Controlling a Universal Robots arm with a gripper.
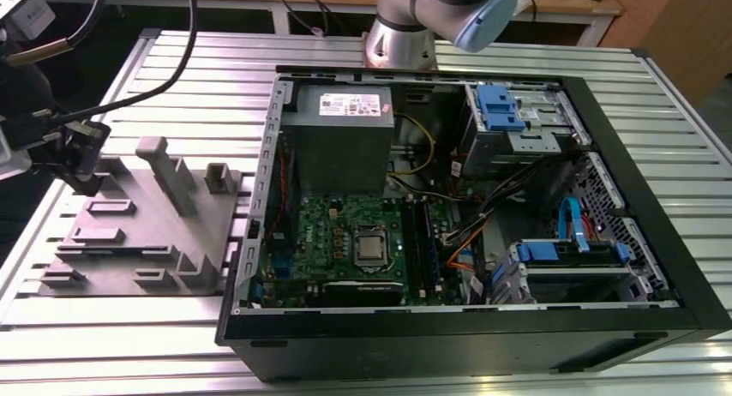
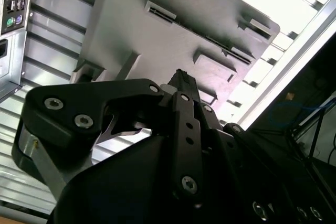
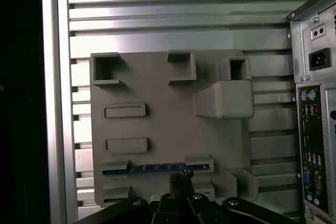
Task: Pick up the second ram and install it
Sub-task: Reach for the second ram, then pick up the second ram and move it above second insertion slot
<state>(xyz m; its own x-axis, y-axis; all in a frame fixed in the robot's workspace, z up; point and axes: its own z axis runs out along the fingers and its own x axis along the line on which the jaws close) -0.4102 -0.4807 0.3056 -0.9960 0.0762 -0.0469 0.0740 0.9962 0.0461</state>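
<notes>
The second ram (image 3: pixel 147 169) is a thin blue strip standing on edge in a slot along one side of the grey holder tray (image 3: pixel 168 124). In the first wrist view my gripper (image 3: pixel 181 178) has its black fingertips pressed together just below the ram in the picture, toward its right end; they do not touch it. The second wrist view shows the gripper (image 2: pixel 181 77) shut over the tray (image 2: pixel 157 35), the ram's thin edge in view clear of the fingers. In the exterior view the gripper (image 1: pixel 87 186) hangs low over the tray's (image 1: pixel 137 242) far corner, at that view's left.
The open computer case (image 1: pixel 458 336) lies to the right of the tray in the exterior view, with the green motherboard (image 1: pixel 343 242), its long black slots (image 1: pixel 421 242) and the grey power supply (image 1: pixel 339 147). The case's rear panel (image 3: pixel 315 129) stands beside the tray. The slatted table's edge (image 3: pixel 55 103) is close by.
</notes>
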